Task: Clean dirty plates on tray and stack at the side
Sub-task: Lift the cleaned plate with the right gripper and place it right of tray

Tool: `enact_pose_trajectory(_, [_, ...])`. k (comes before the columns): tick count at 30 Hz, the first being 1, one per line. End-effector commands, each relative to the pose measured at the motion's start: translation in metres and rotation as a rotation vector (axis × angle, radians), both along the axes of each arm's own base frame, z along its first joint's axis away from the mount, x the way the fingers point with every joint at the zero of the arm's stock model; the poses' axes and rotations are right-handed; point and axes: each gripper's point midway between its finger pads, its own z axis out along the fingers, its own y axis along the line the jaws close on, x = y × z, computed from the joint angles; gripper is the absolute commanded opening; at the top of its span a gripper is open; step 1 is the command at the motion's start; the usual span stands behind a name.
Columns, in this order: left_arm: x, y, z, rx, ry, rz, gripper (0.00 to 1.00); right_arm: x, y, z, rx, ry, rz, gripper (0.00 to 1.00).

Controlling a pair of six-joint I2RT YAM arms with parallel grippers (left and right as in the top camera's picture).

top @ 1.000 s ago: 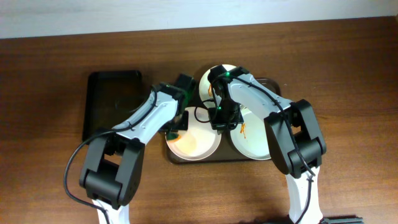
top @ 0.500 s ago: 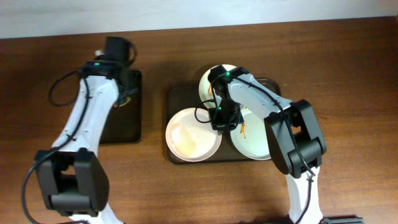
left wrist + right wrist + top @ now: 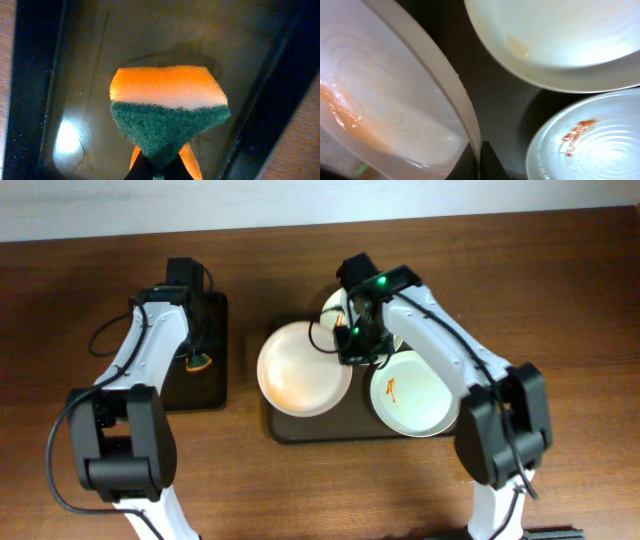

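The dark brown tray (image 3: 352, 423) lies with its long axis left to right on the desk (image 3: 560, 280); the right arm bends over it, the right pincer (image 3: 352, 350) clamped on the rim of the left plate (image 3: 300, 370), which overhangs the tray's left edge; the right plate (image 3: 415, 395) shows an orange smear; the rear plate (image 3: 333, 307) is half hidden; the left arm reaches over the black tray (image 3: 205, 390), the left pincer (image 3: 159, 167) pinching the sponge (image 3: 167, 107) by its green corner.

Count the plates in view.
3. The held plate, rim in the right end effector, over the tray's left side; the front-right plate, orange-smeared; the rear plate at the back, partly under the arm.
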Motion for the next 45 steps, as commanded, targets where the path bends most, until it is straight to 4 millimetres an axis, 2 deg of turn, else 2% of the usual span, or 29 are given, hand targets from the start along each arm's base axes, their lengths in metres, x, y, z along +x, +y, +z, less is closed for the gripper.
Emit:
enact_pose_trajectory(1, [-0.004, 0.008, -0.02, 0.033, 0.057, -0.018, 0.0, 0.019, -0.023, 0.049, -0.085, -0.192, -0.027, 0.04])
enact_pose_trajectory(3, [-0.005, 0.008, -0.027, 0.033, 0.071, -0.018, 0.0, 0.025, -0.036, 0.073, -0.132, -0.28, -0.049, 0.04])
enact_pose_trajectory(5, [-0.008, 0.009, -0.037, 0.034, 0.099, -0.014, 0.0, 0.027, -0.036, 0.085, -0.123, -0.313, -0.047, 0.04])
enact_pose_trajectory(6, [-0.011, 0.009, -0.046, 0.024, 0.124, -0.012, 0.0, 0.03, -0.043, 0.089, -0.161, -0.337, -0.059, 0.04])
enact_pose_trajectory(9, [-0.015, 0.01, -0.055, -0.012, 0.15, -0.002, 0.0, 0.036, -0.082, 0.095, -0.413, -0.407, -0.1, 0.04])
enact_pose_trajectory(11, [-0.015, 0.009, -0.055, -0.021, 0.151, 0.0, 0.0, 0.041, -0.091, 0.108, -0.591, -0.49, -0.019, 0.04])
enact_pose_trajectory(13, [-0.015, 0.01, -0.055, -0.021, 0.151, 0.0, 0.0, 0.04, -0.086, 0.119, -0.687, -0.55, 0.006, 0.04])
enact_pose_trajectory(18, [-0.017, 0.01, -0.055, -0.021, 0.157, 0.0, 0.0, 0.02, -0.045, 0.149, -0.892, -0.72, 0.128, 0.04])
enact_pose_trajectory(22, [-0.018, 0.01, -0.055, -0.021, 0.161, 0.0, 0.0, 0.001, -0.012, 0.15, -0.882, -0.757, 0.223, 0.04])
enact_pose_trajectory(25, [-0.019, 0.007, -0.056, -0.039, 0.166, -0.002, 0.0, -0.001, -0.009, 0.15, -0.878, -0.761, 0.233, 0.04])
enact_pose_trajectory(27, [-0.019, 0.006, -0.056, -0.04, 0.167, -0.002, 0.0, 0.001, -0.012, 0.15, -0.878, -0.759, 0.212, 0.04])
enact_pose_trajectory(29, [-0.02, 0.009, -0.056, -0.041, 0.169, 0.005, 0.0, 0.006, -0.02, 0.149, -0.844, -0.764, 0.104, 0.04])
enact_pose_trajectory(32, [-0.02, 0.009, -0.056, -0.044, 0.169, 0.006, 0.0, 0.016, -0.045, 0.143, -0.755, -0.705, -0.083, 0.04])
enact_pose_trajectory(34, [-0.02, 0.009, -0.056, -0.045, 0.169, 0.006, 0.0, 0.02, -0.057, 0.135, -0.568, -0.564, -0.141, 0.04])
enact_pose_trajectory(36, [-0.02, 0.01, -0.056, -0.045, 0.169, 0.007, 0.0, 0.03, -0.068, 0.138, -0.354, -0.463, -0.222, 0.04])
enact_pose_trajectory(37, [-0.02, 0.009, -0.056, -0.045, 0.169, 0.007, 0.0, 0.036, -0.077, 0.142, -0.22, -0.41, -0.272, 0.04])
enact_pose_trajectory(39, [-0.019, 0.009, -0.056, -0.045, 0.168, 0.007, 0.0, 0.048, -0.112, 0.147, 0.006, -0.318, -0.388, 0.04])
enact_pose_trajectory(40, [-0.02, 0.009, -0.056, -0.045, 0.168, 0.007, 0.0, 0.053, -0.146, 0.146, 0.041, -0.295, -0.476, 0.04])
enact_pose_trajectory(42, [-0.02, 0.01, -0.056, -0.044, 0.17, 0.007, 0.0, 0.057, -0.222, 0.139, -0.005, -0.283, -0.64, 0.04])
enact_pose_trajectory(44, [-0.019, 0.01, -0.056, -0.044, 0.167, 0.007, 0.0, 0.047, -0.309, 0.125, -0.041, -0.251, -0.834, 0.04])
enact_pose_trajectory(45, [-0.019, 0.009, -0.056, -0.045, 0.165, 0.006, 0.0, 0.039, -0.339, 0.116, -0.052, -0.228, -0.906, 0.04])
